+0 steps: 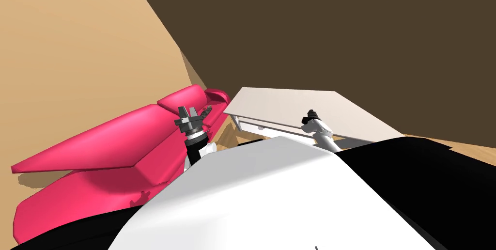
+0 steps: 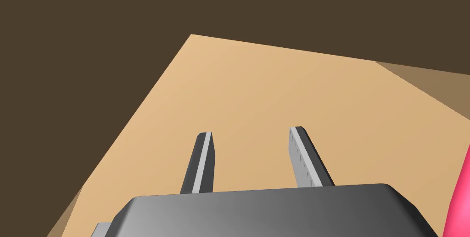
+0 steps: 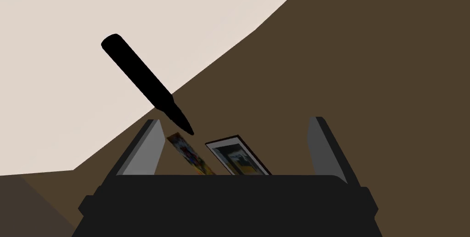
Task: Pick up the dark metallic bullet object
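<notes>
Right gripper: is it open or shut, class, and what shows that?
Open. The right gripper's fingers stand wide apart, and neither touches the black bullet ahead of them.

Its left gripper (image 2: 251, 131) has thin grey blade fingers on a dark grey box. The left forearm (image 1: 195, 149) is black with a ribbed grey collar. The right forearm (image 1: 323, 134) is white.

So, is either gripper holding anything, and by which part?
Nothing is held. The right gripper is open, the black bullet free beyond its fingers; the left gripper is open too.
</notes>
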`<state>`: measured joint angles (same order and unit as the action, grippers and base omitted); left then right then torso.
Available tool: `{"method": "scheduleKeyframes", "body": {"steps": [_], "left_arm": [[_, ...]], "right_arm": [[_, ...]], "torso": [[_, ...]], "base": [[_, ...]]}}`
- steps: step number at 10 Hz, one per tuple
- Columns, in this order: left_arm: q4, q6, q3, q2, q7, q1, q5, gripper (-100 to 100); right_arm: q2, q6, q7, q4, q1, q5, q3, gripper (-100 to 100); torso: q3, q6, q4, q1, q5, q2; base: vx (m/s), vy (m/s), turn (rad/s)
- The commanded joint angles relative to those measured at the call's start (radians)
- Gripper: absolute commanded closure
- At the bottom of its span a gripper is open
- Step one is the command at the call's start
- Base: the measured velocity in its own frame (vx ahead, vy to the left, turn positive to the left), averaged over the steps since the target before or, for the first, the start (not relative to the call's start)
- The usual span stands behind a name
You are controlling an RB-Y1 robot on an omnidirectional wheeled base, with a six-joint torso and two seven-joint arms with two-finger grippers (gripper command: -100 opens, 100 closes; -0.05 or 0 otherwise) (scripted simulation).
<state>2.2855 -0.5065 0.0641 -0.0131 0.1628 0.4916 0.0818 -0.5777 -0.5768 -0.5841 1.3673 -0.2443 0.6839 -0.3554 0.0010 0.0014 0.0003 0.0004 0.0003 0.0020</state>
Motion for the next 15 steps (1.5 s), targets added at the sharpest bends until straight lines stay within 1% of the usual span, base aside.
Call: {"method": "scheduleKeyframes", "body": {"steps": [1, 2, 3, 4, 5, 6, 7, 8, 9, 10, 11, 12, 13, 14, 15], "left_arm": [[0.0, 0.0, 0.0, 0.0, 0.0, 0.0, 0.0, 0], [0.0, 0.0, 0.0, 0.0, 0.0, 0.0, 0.0, 0], [0.0, 0.0, 0.0, 0.0, 0.0, 0.0, 0.0, 0], [0.0, 0.0, 0.0, 0.0, 0.0, 0.0, 0.0, 0], [0.0, 0.0, 0.0, 0.0, 0.0, 0.0, 0.0, 0], [0.0, 0.0, 0.0, 0.0, 0.0, 0.0, 0.0, 0], [0.0, 0.0, 0.0, 0.0, 0.0, 0.0, 0.0, 0], [0.0, 0.0, 0.0, 0.0, 0.0, 0.0, 0.0, 0], [0.0, 0.0, 0.0, 0.0, 0.0, 0.0, 0.0, 0], [0.0, 0.0, 0.0, 0.0, 0.0, 0.0, 0.0, 0], [0.0, 0.0, 0.0, 0.0, 0.0, 0.0, 0.0, 0], [0.0, 0.0, 0.0, 0.0, 0.0, 0.0, 0.0, 0], [0.0, 0.0, 0.0, 0.0, 0.0, 0.0, 0.0, 0], [0.0, 0.0, 0.0, 0.0, 0.0, 0.0, 0.0, 0], [0.0, 0.0, 0.0, 0.0, 0.0, 0.0, 0.0, 0]], "right_arm": [[-0.013, -0.05, -0.027, -0.05, 0.012, 0.042, 0.019, -100], [-0.013, -0.075, -0.027, -0.063, 0.012, 0.042, 0.019, -100], [-0.025, -0.106, -0.05, -0.092, 0.024, 0.078, 0.037, -100], [-0.025, -0.127, -0.05, -0.117, 0.024, 0.078, 0.037, -100], [-0.037, -0.163, -0.072, -0.145, 0.035, 0.113, 0.056, -100], [-0.037, -0.177, -0.072, -0.17, 0.035, 0.113, 0.056, -100], [-0.047, -0.21, -0.092, -0.206, 0.045, 0.147, 0.077, -100], [-0.047, -0.224, -0.092, -0.222, 0.045, 0.147, 0.077, -100], [-0.055, -0.256, -0.111, -0.271, 0.055, 0.18, 0.099, -100], [-0.055, -0.269, -0.111, -0.271, 0.055, 0.18, 0.099, -100], [-0.062, -0.301, -0.129, -0.318, 0.063, 0.212, 0.121, -100], [-0.062, -0.311, -0.129, -0.318, 0.063, 0.212, 0.121, -100], [-0.067, -0.351, -0.145, -0.352, 0.071, 0.242, 0.144, -100], [-0.067, -0.351, -0.145, -0.363, 0.071, 0.242, 0.144, -100], [-0.07, -0.387, -0.16, -0.393, 0.077, 0.269, 0.167, -100]], "torso": [[0.0, 0.0, 0.0, 0.0, 0.0, 0.0], [0.0, -0.001, 0.0, 0.0, 0.0, 0.0], [0.0, 0.0, 0.0, 0.0, 0.0, 0.001], [0.0, -0.001, 0.0, 0.0, 0.0, 0.001], [0.0, 0.0, 0.0, 0.0, 0.0, 0.001], [0.001, -0.001, 0.0, -0.001, 0.0, 0.001], [0.001, 0.0, 0.0, -0.001, 0.0, 0.001], [0.001, -0.001, 0.0, 0.0, 0.0, 0.001], [0.001, 0.0, 0.0, 0.0, 0.0, 0.001], [0.001, 0.0, 0.0, -0.001, 0.0, 0.001], [0.001, 0.0, 0.0, -0.001, 0.0, 0.001], [0.001, 0.0, 0.0, 0.0, 0.0, 0.002], [0.001, 0.0, 0.0, -0.001, 0.0, 0.002], [0.001, 0.0, 0.0, -0.001, 0.0, 0.002], [0.001, 0.001, 0.0, -0.001, 0.0, 0.002]], "base": [[-0.018, 0.009, 0.194], [-0.015, 0.005, 0.12], [-0.021, 0.01, 0.209], [-0.019, 0.003, 0.105], [-0.026, -0.002, 0.176], [-0.022, -0.003, 0.112], [-0.03, 0.008, 0.235], [-0.024, 0.001, 0.097], [-0.026, 0.001, 0.149], [-0.024, -0.003, 0.113], [-0.033, 0.0, 0.187], [-0.029, -0.005, 0.095], [-0.032, -0.007, 0.152], [-0.027, -0.007, 0.096], [-0.038, 0.002, 0.172]]}}
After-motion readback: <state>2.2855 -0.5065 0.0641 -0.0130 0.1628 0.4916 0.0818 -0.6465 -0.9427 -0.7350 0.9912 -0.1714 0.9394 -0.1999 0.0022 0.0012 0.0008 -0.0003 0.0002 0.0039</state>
